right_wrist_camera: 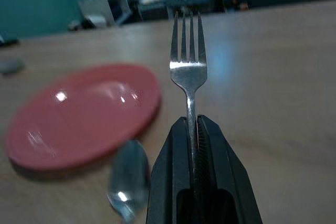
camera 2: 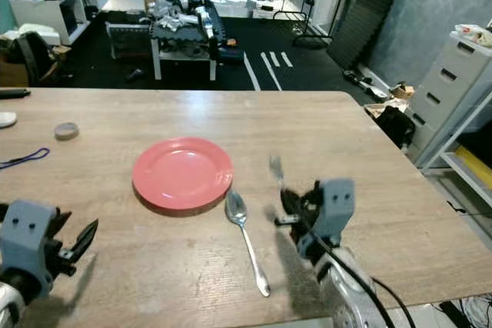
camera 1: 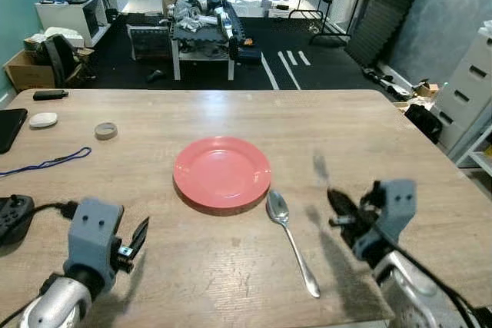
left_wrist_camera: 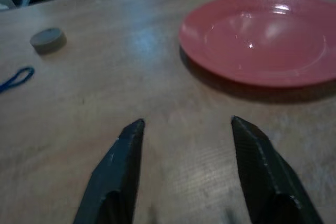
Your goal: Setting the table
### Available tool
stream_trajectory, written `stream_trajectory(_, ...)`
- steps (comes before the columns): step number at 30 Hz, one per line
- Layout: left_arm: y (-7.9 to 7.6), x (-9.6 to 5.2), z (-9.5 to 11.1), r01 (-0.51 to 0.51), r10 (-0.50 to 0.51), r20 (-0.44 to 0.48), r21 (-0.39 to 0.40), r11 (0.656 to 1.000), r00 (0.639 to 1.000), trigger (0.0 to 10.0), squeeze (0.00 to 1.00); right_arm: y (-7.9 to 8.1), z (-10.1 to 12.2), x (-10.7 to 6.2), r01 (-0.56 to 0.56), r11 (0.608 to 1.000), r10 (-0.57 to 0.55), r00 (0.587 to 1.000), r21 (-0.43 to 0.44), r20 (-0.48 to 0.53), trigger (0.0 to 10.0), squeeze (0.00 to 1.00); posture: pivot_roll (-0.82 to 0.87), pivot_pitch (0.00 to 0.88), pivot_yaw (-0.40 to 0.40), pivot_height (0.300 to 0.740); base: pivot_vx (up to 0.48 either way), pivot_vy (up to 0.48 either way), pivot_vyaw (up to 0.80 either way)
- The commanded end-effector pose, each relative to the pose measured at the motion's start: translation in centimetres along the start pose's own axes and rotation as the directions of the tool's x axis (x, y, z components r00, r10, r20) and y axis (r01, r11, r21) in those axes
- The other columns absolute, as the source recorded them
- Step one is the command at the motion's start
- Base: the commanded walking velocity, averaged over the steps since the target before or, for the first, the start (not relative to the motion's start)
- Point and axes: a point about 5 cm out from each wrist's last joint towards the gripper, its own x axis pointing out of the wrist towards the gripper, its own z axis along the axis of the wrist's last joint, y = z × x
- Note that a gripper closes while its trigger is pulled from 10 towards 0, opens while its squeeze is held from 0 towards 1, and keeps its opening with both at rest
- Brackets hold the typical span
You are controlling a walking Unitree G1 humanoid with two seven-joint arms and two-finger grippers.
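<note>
Right gripper: fingers are pressing together on the handle of a fork, tines pointing up and away from the wrist. The right wrist view is showing this grip sharply, four tines clear; in the eye views the fork is appearing only as a faint blurred streak above the black fingers. The right arm is reaching in from the near table edge, to the right of the plate, with the gripper held above the table and the fork not touching the wood.

Left gripper: fingers are standing spread, with nothing between them, just over bare wood near and to the left of the plate. The left wrist view is showing the gap plainly; the left eye view is giving only one finger beside the grey wrist block. The left arm is coming up from the near edge.

Plate: red, round, lying flat at mid-table, holding nothing.

Spoon: lying flat on the table just right of the plate, bowl close by the rim, handle running toward the near edge. It is sitting between the plate and the right gripper.

Left of the plate, well apart: a small grey disc, a blue cord, a white oval thing and a black controller.
</note>
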Motion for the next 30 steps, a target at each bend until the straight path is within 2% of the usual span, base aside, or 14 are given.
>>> stream_trajectory(1, -0.27, 0.09, -0.72, 0.024, -0.024, -0.025, 0.001, 1.0, 0.999, 10.0, 1.0, 0.39, -0.01, -0.11, -0.001, 1.0, 0.001, 1.0, 0.013, -0.004, 10.0, 0.0, 0.07, 0.179, 0.046, 0.74, 0.0, 0.0, 0.0)
stream_trajectory(10, -0.73, 0.29, -0.7, 0.032, -0.032, -0.029, 0.005, 0.999, 0.999, 10.0, 1.0, 1.09, 0.51, -0.28, -0.002, 0.999, 0.002, 1.0, 0.036, -0.003, 10.0, 0.0, 0.07, 0.174, 0.042, 0.74, 0.0, 0.0, 0.0)
stream_trajectory(11, -0.72, 0.31, -0.71, 0.03, -0.03, -0.03, 0.006, 1.0, 0.999, 10.0, 0.03, 1.11, 0.53, -0.27, -0.002, 0.999, 0.002, 1.0, 0.037, -0.004, 10.0, 0.0, 0.07, 0.173, 0.041, 0.74, 0.0, 0.0, 0.0)
stream_trajectory(12, -0.72, 0.32, -0.73, 0.029, -0.028, -0.03, 0.006, 1.0, 0.999, 10.0, 0.03, 1.12, 0.55, -0.27, -0.001, 0.999, 0.001, 1.0, 0.038, -0.004, 10.0, 0.0, 0.07, 0.173, 0.041, 0.74, 0.0, 0.0, 0.0)
stream_trajectory(13, -0.76, 0.34, -0.74, 0.029, -0.029, -0.029, 0.006, 1.0, 0.999, 5.1, 0.0, 1.12, 0.56, -0.26, 0.0, 0.999, 0.001, 1.0, 0.039, -0.005, 10.0, 0.0, 0.07, 0.171, 0.038, 0.74, 0.0, 0.0, 0.0)
stream_trajectory(15, -0.8, 0.34, -0.74, 0.031, -0.031, -0.028, 0.004, 1.0, 0.999, 5.1, 0.0, 1.11, 0.55, -0.27, 0.0, 0.999, 0.001, 1.0, 0.039, -0.006, 10.0, 0.0, 0.07, 0.171, 0.038, 0.74, 0.0, 0.0, 0.0)
stream_trajectory(16, -0.87, 0.33, -0.77, 0.031, -0.031, -0.025, 0.003, 1.0, 0.999, 0.0, 0.0, 1.09, 0.53, -0.27, 0.001, 0.999, 0.0, 1.0, 0.038, -0.008, 10.0, 0.0, 0.07, 0.17, 0.038, 0.74, 0.0, 0.0, 0.0)
stream_trajectory(23, -1.19, 0.24, -0.98, 0.033, -0.033, -0.026, 0.001, 0.999, 0.999, 0.0, 0.0, 0.98, 0.39, -0.39, 0.008, 0.999, -0.008, 1.0, 0.035, -0.026, 10.0, 0.0, 0.06, 0.165, 0.037, 0.74, 0.0, 0.0, 0.0)
stream_trajectory(24, -1.14, 0.26, -1.03, 0.026, -0.026, -0.029, -0.001, 1.0, 0.999, 3.3, 0.0, 0.97, 0.36, -0.41, 0.009, 0.999, -0.008, 1.0, 0.034, -0.028, 10.0, 0.0, 0.06, 0.164, 0.037, 0.74, 0.0, 0.0, 0.0)
stream_trajectory(26, -1.1, 0.28, -1.06, 0.021, -0.021, -0.031, -0.002, 1.0, 0.999, 3.3, 0.0, 0.96, 0.34, -0.43, 0.01, 0.999, -0.009, 1.0, 0.034, -0.029, 10.0, 0.0, 0.06, 0.164, 0.037, 0.74, 0.0, 0.0, 0.0)
stream_trajectory(27, -1.02, 0.3, -1.1, 0.013, -0.013, -0.033, 0.0, 1.0, 0.999, 10.0, 0.0, 0.95, 0.29, -0.46, 0.011, 0.999, -0.01, 0.999, 0.033, -0.031, 10.0, 0.0, 0.06, 0.164, 0.037, 0.74, 0.0, 0.0, 0.0)
stream_trajectory(30, -0.91, 0.24, -1.3, 0.001, -0.001, -0.039, -0.001, 1.0, 0.999, 10.0, 0.0, 0.95, 0.0, -0.78, 0.014, 1.0, -0.013, 0.999, 0.022, -0.038, 10.0, 0.0, 0.06, 0.16, 0.036, 0.74, 0.0, 0.0, 0.0)
